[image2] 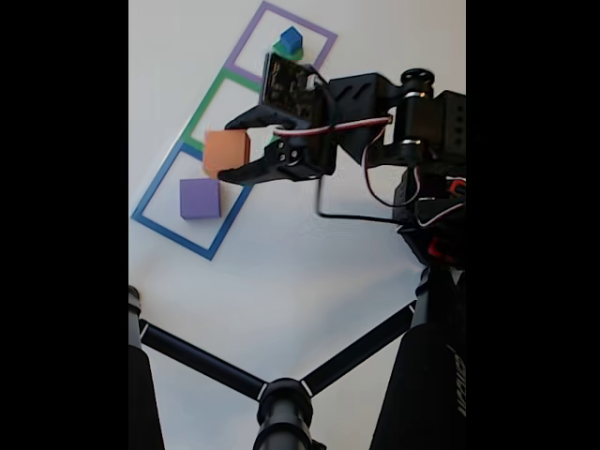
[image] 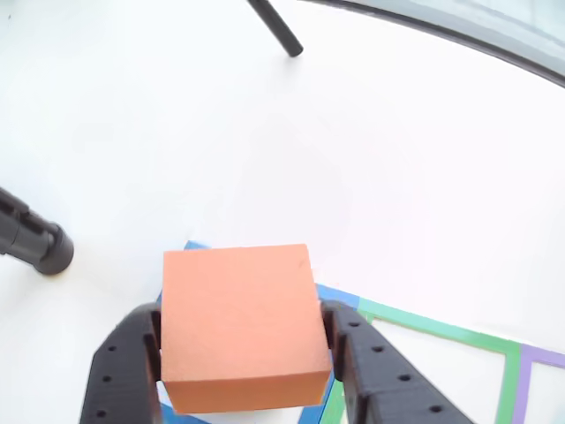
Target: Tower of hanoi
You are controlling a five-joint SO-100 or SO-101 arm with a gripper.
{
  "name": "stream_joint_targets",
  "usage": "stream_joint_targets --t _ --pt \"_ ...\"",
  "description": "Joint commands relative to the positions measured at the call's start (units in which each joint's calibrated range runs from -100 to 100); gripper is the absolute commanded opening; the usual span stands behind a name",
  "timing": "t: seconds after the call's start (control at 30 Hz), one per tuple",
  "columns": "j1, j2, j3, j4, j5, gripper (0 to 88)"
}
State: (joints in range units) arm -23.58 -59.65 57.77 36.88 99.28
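While the jaws are pressing in from both sides, these lines are laying the scene out from them outward.

Jaws: the gripper (image: 245,353) is clamping the orange block (image: 238,322), one black finger (image: 124,367) touching its left face and the other touching its right face in the other view; in the fixed view the gripper (image2: 230,150) is gripping the same orange block (image2: 226,152) from above and below in the picture.

Between the jaws: the orange block is sitting squarely, its top face showing fully.

Just under the jaws: the blue tape outline (image: 340,296) is peeking out around the block's edges in the other view; in the fixed view the block is hanging over the line where the blue tape outline (image2: 155,192) is meeting the green tape outline (image2: 208,105).

Just beside the jaws: the purple block (image2: 199,199) is lying inside the blue outline, near the orange block but apart from it.

Further from the jaws: the green tape outline (image: 441,331) and the purple tape outline (image: 530,371) are running off to the right in the other view.

Far from the jaws: the small blue block (image2: 291,38) is resting on something green inside the purple tape outline (image2: 258,19).

Around everything: the white table (image: 282,159) is carrying black tripod legs (image2: 202,361).
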Motion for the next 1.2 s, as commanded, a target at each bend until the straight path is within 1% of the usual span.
stream_joint_targets --t 0.0,0.1,0.23,0.33,0.53,0.67,0.77,1.17 --pt "0.1 4.7 12.8 -24.6 0.7 10.5" --pt "-1.2 11.6 18.0 -38.2 0.7 10.6" --pt "-2.5 22.3 21.3 -53.6 0.7 10.6" --pt "-3.3 29.7 22.0 -62.3 0.7 10.5" --pt "-3.8 42.7 22.2 -75.5 0.7 10.5" --pt "-3.9 49.8 21.6 -82.1 0.7 10.5" --pt "-4.4 53.5 20.7 -85.0 0.7 10.4" --pt "-5.1 62.6 15.6 -90.1 0.7 10.4"
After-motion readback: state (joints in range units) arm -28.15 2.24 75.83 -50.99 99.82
